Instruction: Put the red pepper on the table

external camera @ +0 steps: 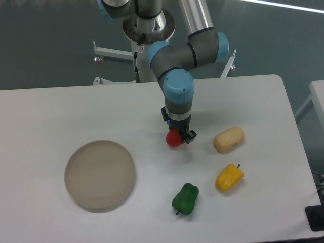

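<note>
The red pepper (173, 138) is small, glossy and bright red, at the middle of the white table (61, 111). My gripper (178, 136) points straight down and its fingers are closed around the pepper, partly covering its right side. The pepper sits at or just above the tabletop; I cannot tell if it touches.
A round beige plate (99, 175) lies to the front left. A green pepper (185, 198) and a yellow pepper (229, 177) lie in front of the gripper, and a pale yellow bread-like piece (229, 139) lies to its right. The arm's base stands at the table's back edge.
</note>
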Motion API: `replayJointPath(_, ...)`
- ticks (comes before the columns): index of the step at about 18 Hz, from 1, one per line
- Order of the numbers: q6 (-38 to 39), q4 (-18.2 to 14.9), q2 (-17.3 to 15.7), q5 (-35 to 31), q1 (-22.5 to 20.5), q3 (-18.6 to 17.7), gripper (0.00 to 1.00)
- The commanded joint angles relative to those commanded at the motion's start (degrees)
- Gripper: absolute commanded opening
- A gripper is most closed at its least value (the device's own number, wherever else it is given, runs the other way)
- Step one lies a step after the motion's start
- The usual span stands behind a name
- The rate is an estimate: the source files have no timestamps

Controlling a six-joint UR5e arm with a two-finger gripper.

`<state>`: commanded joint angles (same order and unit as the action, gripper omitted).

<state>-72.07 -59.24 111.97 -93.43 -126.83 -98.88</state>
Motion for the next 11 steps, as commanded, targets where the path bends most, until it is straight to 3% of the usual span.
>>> replayJointPath(3, -0.3, -0.1, -0.2, 0.0, 0.0, 0.4, 0.98)
replayJointPath(11, -1.0, -1.5, -0.8, 0.2, -0.3, 2.3, 1.0)
